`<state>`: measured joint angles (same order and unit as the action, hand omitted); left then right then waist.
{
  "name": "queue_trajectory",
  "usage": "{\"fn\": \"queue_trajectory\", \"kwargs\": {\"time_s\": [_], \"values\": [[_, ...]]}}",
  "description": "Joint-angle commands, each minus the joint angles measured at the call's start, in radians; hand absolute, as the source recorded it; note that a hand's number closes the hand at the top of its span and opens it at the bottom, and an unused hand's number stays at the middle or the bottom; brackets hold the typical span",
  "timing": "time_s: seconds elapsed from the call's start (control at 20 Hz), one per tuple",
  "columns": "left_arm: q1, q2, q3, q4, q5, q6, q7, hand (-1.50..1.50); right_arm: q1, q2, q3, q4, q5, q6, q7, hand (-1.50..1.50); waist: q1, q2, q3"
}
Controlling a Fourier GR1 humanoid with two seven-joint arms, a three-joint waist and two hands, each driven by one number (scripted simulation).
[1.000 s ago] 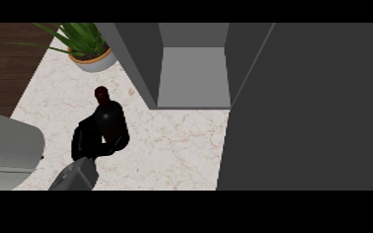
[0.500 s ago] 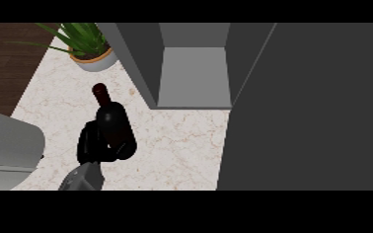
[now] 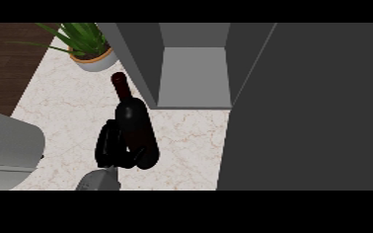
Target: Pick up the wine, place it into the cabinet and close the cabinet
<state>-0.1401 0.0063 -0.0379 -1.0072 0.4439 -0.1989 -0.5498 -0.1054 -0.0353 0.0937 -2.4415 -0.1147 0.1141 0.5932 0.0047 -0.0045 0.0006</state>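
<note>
So, head view: wine bottle [image 3: 132, 123] sits in the left hand [image 3: 116, 148], fingers curled round its lower body, thumb side toward the cabinet. Bottle is dark, neck pointing up-left in the frame, cap end near the plant pot [image 3: 93, 61] but apart from it. Can't tell whether the bottle's base touches the table [image 3: 65, 103] or hangs above it; the hand hides that part.

Cabinet [image 3: 195, 76] is open, pale grey inside, floor of the opening bare. Its left wall edge runs down just right of the bottle's neck, very close, w/ only a thin strip of marble between. Cabinet door [image 3: 306, 108] swings out as a big dark panel filling the right side, its edge running from the top of the opening down to the lower frame edge.

Open room: marble strip below the cabinet opening, between hand and door edge, is free. Left of the hand there's more bare marble up to a grey rounded thing [image 3: 18, 148] at the left edge. Dark wood floor [image 3: 22, 54] shows past the table's upper-left edge, beside the plant.

Grey forearm [image 3: 98, 181] enters from the bottom edge. Right hand not visible.
</note>
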Motion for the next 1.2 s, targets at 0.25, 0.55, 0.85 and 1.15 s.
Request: {"fn": "queue_trajectory", "kwargs": {"time_s": [0.25, 0.55, 0.85, 1.15], "values": [[0.082, -0.006, -0.274, -0.239, 0.121, 0.272, 0.078, 1.5, 0.033, -0.02, -0.056, -0.088, -0.087, 0.006, 0.043, -1.5, -0.009, 0.003, -0.001], [0.025, -0.006, -0.398, -0.177, 0.23, 0.428, -0.004, 1.5, 0.04, -0.013, -0.011, -0.035, -0.054, 0.02, -0.002, -1.5, -0.01, 0.005, -0.001], [-0.084, -0.006, -0.448, -0.016, 0.349, 0.472, -0.075, 1.5, 0.042, -0.007, -0.014, -0.01, -0.064, 0.04, -0.015, -1.5, -0.014, 0.006, -0.001], [-0.178, -0.006, -0.458, 0.131, 0.433, 0.41, -0.149, 1.5, 0.044, -0.01, -0.04, 0.01, -0.067, 0.05, -0.042, -1.5, -0.015, 0.006, -0.001]]}}
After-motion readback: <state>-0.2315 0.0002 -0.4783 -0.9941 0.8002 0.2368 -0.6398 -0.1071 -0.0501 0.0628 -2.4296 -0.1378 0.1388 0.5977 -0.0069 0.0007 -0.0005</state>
